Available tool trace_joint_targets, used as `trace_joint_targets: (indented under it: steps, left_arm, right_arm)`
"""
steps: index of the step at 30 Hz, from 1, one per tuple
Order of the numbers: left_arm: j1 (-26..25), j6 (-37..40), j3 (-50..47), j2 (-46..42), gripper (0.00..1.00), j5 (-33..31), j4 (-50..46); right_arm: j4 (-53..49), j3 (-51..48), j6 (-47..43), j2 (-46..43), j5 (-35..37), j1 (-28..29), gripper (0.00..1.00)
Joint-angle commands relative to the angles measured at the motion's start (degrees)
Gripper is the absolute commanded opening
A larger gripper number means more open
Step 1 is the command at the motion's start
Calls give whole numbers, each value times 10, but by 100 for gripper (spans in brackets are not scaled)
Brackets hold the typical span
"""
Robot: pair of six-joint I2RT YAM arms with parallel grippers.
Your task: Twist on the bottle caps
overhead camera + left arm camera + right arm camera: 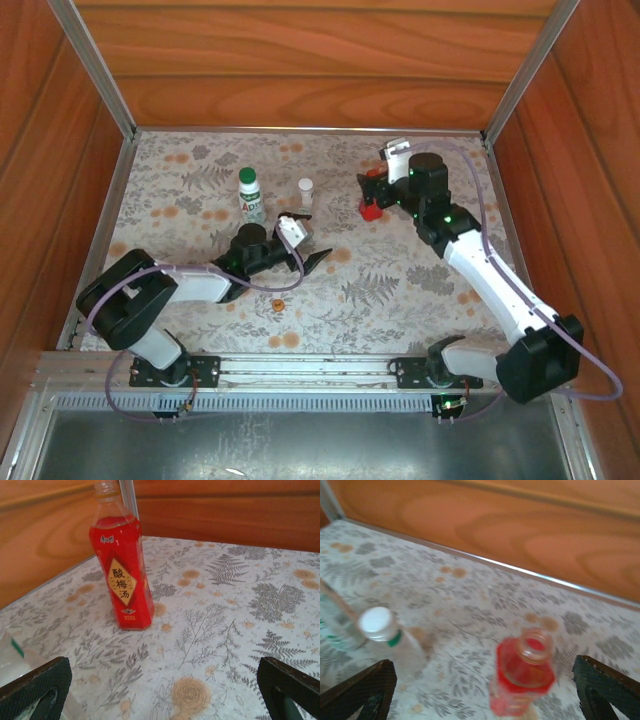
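The red bottle [122, 575] stands upright on the mat with its neck open [534, 650] and no cap on it. My right gripper [482, 680] hangs open just above it, the bottle [372, 203] below and between the spread fingers, untouched. The white bottle [248, 197] wears a green cap [247, 175]. Beside it the tiny clear bottle [305, 193] carries a white cap [376, 620]. A small orange cap [278, 304] lies loose on the mat near my left arm. My left gripper [164, 670] is open and empty, low over the mat, facing the red bottle.
Wooden walls [300, 60] with metal rails close in the flowered mat [380, 290] at the back and both sides. The white and clear bottles stand close together left of the red one. My left gripper [308, 250] sits mid-mat.
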Motion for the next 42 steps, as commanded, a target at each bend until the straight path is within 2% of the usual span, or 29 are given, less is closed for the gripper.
trace_joint_targets:
  steps: [1, 6, 12, 17, 26, 31, 42]
  left_arm:
    - [-9, 2, 12, 18, 100, 11, 7]
    - [-11, -1, 7, 17, 100, 11, 7]
    - [-12, 8, 2, 17, 100, 2, 7]
    - [-12, 7, 3, 22, 100, 3, 7]
    - [-11, -15, 6, 15, 100, -1, 13]
    - [-10, -19, 14, 25, 100, 3, 16]
    - [-17, -56, 101, 93, 100, 31, 42]
  right_arm:
    - [-47, 41, 17, 50, -17, -28, 93]
    - [-54, 97, 30, 135, -71, -64, 85]
    - [-43, 128, 34, 191, -76, -73, 70]
    - [-38, 128, 36, 201, -76, -76, 53]
    - [-33, 105, 30, 178, -88, -76, 35]
    - [-38, 84, 28, 155, -102, -75, 30]
    - [8, -2, 34, 60, -112, -42, 30]
